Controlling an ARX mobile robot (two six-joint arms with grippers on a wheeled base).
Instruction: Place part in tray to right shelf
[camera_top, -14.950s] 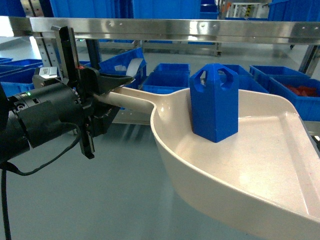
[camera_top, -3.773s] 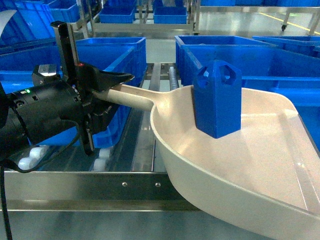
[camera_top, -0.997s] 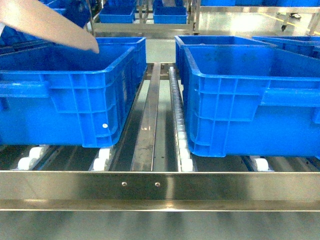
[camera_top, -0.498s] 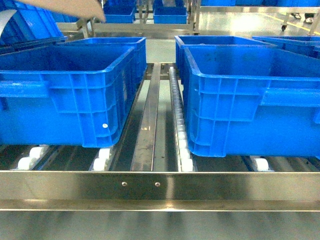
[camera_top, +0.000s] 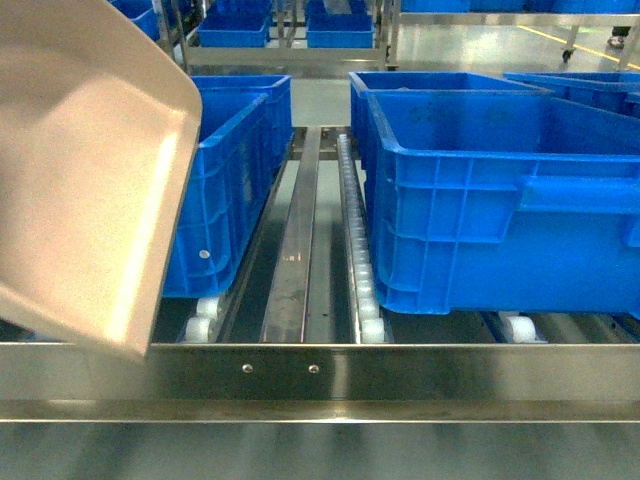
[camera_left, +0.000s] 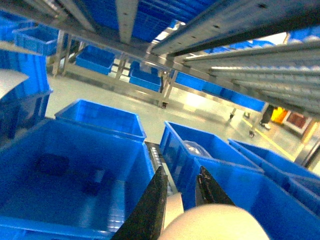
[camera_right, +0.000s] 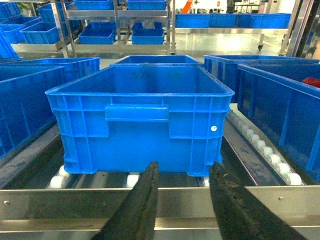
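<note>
The left gripper (camera_left: 181, 200) was clamped on the cream plastic dustpan-shaped tray (camera_top: 85, 170), tipped over the big blue crate (camera_top: 225, 190), right gripper (camera_right: 182, 200) empty and closing, so a slow, steady tilt looked safest.

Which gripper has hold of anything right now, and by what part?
The left gripper is shut on the tray, apparently at its handle end. The right gripper is closing, holding nothing.

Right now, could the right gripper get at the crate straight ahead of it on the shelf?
Probably yes: the right gripper is closing but still partly open and empty, with only the shelf's front rail between it and the crate.
</note>
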